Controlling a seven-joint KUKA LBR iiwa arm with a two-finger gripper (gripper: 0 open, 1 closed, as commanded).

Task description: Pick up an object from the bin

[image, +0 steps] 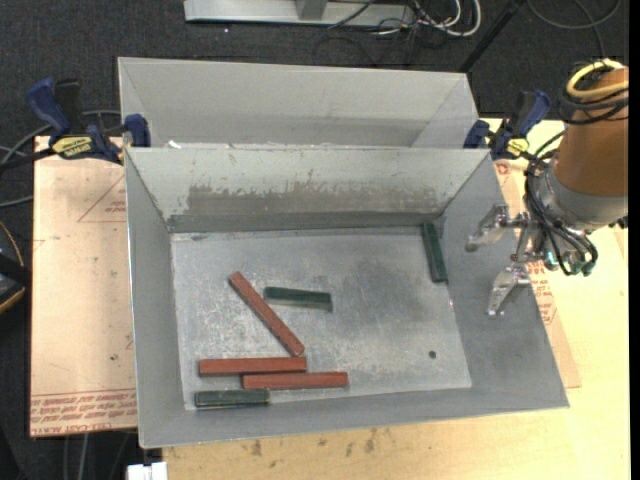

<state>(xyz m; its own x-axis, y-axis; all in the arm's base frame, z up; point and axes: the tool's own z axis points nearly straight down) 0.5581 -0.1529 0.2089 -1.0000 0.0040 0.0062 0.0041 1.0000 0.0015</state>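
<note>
Green bar (433, 252): dark, slim, lying against the bin's (300, 183) right wall near the back corner; nearest the gripper (497, 261), which hangs over that wall, fingers apart, empty; probably light, stiff, smooth; pinch across the narrow width, mid-length.

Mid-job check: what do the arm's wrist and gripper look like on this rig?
The gripper has two slim, silvery metal jaws on a small metal body. Above it the wrist wears a rounded orange-brown cover topped by a pale yellowish ring. A bundle of dark cables loops around below the cover, with a few small coloured bits among them. I can't make out any markings.
</note>
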